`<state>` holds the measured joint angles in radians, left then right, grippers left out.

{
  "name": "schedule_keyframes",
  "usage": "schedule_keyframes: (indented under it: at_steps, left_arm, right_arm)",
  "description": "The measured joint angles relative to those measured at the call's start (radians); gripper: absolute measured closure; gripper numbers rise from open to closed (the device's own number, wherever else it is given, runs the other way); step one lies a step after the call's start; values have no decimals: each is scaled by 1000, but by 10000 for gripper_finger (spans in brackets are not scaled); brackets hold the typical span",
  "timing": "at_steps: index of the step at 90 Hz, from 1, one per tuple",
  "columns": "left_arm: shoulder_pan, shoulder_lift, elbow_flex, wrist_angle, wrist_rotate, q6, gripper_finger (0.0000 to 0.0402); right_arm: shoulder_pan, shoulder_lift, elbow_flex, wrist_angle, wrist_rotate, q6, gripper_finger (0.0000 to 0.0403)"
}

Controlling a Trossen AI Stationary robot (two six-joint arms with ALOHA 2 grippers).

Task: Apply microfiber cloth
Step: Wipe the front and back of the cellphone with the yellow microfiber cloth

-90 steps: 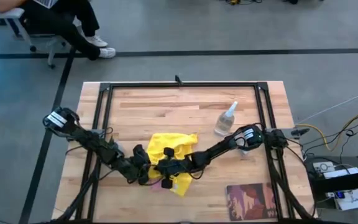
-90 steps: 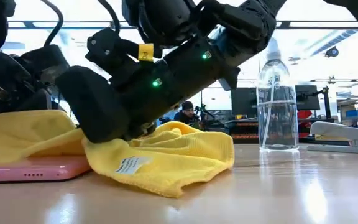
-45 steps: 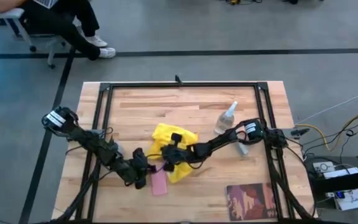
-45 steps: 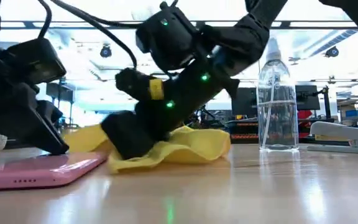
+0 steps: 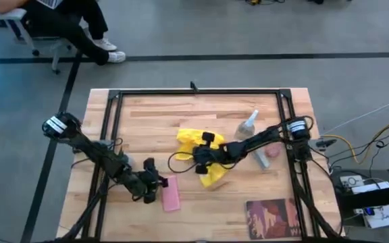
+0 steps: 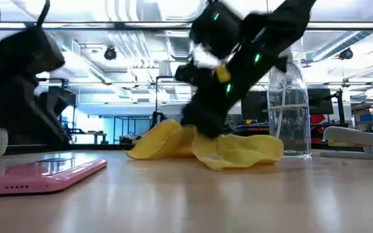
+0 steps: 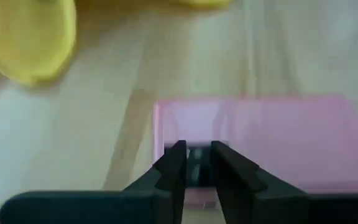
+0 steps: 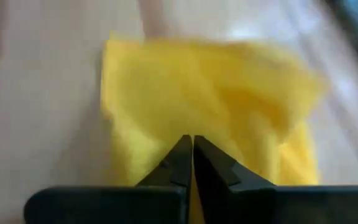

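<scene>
With the microfiber cloth (image 5: 204, 156) now dragged clear of the pink phone (image 5: 171, 194), wiping has ended; it is pinched by the closed right end effector (image 5: 204, 162). The left end effector (image 5: 159, 183), nearly closed and empty, is held beside the phone.

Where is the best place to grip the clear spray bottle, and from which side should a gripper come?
Probably the straight body of the spray bottle, below its narrow neck, with the fingers coming in level from the side. It stands upright on the table, so the round wall offers two opposite faces. In the high view the right arm and the microfiber cloth lie on its near side, so the far side looks freer.
</scene>
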<state>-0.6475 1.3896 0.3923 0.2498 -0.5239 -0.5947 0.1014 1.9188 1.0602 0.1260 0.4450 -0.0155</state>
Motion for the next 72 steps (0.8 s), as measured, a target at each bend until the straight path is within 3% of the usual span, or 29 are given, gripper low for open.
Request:
schedule_keyframes:
  at_steps: [13,33,55,72]
  left_arm:
    - [2,-91,2,-11,-9,43,342]
    - [0,-218,3,-98,15,82,315]
    - [-1,-282,3,-258,111,-42,257]
    - [-33,-187,3,-253,257,-174,232]
  right_arm:
    - [12,-114,-52,-9,-25,16,403]
    - [45,-232,-77,-2,-212,39,403]
    - [145,-211,-61,10,-238,2,402]
    - [202,-92,28,23,-241,-58,363]
